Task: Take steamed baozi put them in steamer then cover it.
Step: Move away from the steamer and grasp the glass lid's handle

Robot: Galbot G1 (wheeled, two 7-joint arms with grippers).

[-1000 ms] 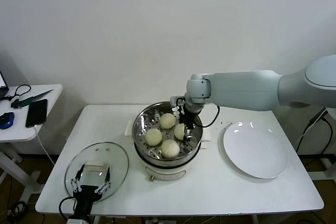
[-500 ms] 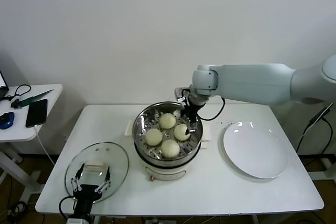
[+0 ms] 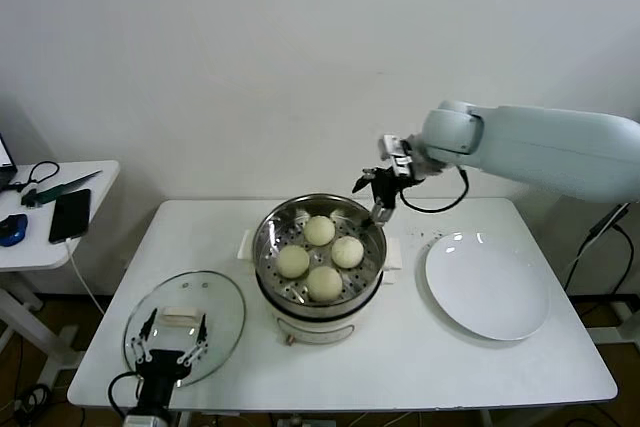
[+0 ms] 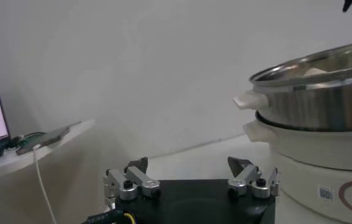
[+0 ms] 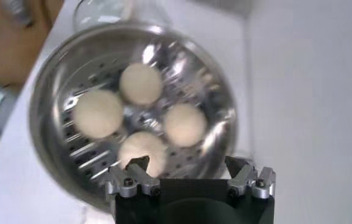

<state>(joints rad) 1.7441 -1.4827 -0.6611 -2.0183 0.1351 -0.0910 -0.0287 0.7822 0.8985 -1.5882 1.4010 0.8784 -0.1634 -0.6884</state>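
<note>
Several cream-white baozi lie on the perforated insert of the shiny steel steamer at the table's middle; they also show in the right wrist view. My right gripper is open and empty, raised above the steamer's far right rim. The glass cover with its white handle lies flat on the table's front left. My left gripper is open and empty well above the cover. The left wrist view shows the steamer's side and the open fingers.
A flat white plate lies on the table's right side. A small side table at the far left holds a phone, cables and tools. A white wall stands behind.
My right gripper has let go of a baozi in the steamer, risen out of the pot and moved back and right. My left gripper has stayed almost still.
</note>
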